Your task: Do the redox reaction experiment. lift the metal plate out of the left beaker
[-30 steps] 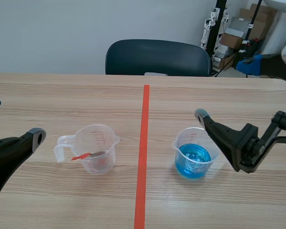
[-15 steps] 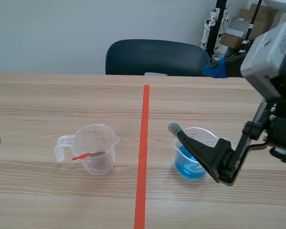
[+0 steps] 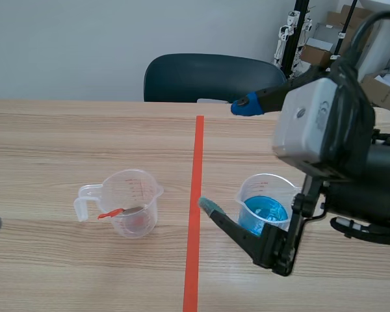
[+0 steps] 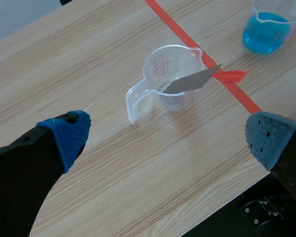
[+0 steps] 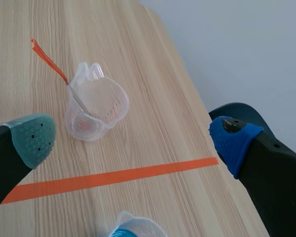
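A clear plastic beaker (image 3: 131,201) with a handle stands left of the red tape line. A thin metal plate (image 3: 129,210) with a red tag leans inside it, the tag sticking out over the rim. In the left wrist view the beaker (image 4: 171,74) and plate (image 4: 191,81) lie ahead of my open left gripper (image 4: 165,138), well apart from it. My right gripper (image 3: 227,156) is open and hangs near the tape line, to the right of the beaker. In the right wrist view the plate (image 5: 78,98) and beaker (image 5: 94,107) sit ahead, nearer the grey-green finger.
A second beaker (image 3: 266,207) holding blue liquid stands right of the tape line (image 3: 196,195), partly behind my right arm. A dark chair (image 3: 211,78) is at the table's far edge. Boxes and stands are in the back right corner.
My right arm has swung left, from beside the blue beaker to the tape line, its body now large in front. My left arm has drawn back to the left edge.
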You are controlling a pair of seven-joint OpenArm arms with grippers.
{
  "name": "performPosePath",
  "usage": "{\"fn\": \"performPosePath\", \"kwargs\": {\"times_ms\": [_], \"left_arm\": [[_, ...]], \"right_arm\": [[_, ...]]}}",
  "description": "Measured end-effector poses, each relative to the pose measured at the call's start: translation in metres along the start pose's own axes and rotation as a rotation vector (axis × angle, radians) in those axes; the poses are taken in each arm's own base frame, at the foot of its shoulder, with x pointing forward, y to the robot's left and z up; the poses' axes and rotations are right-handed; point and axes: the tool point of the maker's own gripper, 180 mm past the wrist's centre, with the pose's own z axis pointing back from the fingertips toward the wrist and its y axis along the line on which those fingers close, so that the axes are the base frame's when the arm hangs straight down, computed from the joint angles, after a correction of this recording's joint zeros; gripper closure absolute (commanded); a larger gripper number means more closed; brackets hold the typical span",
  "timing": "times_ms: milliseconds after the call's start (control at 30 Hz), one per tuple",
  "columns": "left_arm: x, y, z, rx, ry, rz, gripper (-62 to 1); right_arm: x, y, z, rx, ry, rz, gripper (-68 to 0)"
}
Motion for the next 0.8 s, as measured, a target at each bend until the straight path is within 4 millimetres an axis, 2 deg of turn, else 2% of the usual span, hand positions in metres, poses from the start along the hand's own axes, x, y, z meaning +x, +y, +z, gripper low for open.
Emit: {"fn": "performPosePath", "kwargs": {"times_ms": [167,333,533,800], "left_arm": [[0.012,0.005,0.002,0.012,-0.026,-0.038,-62.3],[0.014,0.011,0.007,0.043,-0.041,-0.034,-62.3],[0.016,0.008,0.010,0.016,-0.049,-0.017,-62.3],[0.021,0.001,0.011,-0.022,-0.075,-0.013,-62.3]], "right_arm": [[0.002,0.009,-0.006,0.053,-0.046,0.060,-67.9],[-0.007,0.012,-0.010,0.094,-0.063,0.119,-67.9],[-0.011,0.017,-0.018,0.118,-0.126,0.140,-67.9],[-0.018,0.034,-0.028,0.180,-0.178,0.183,-67.9]]}}
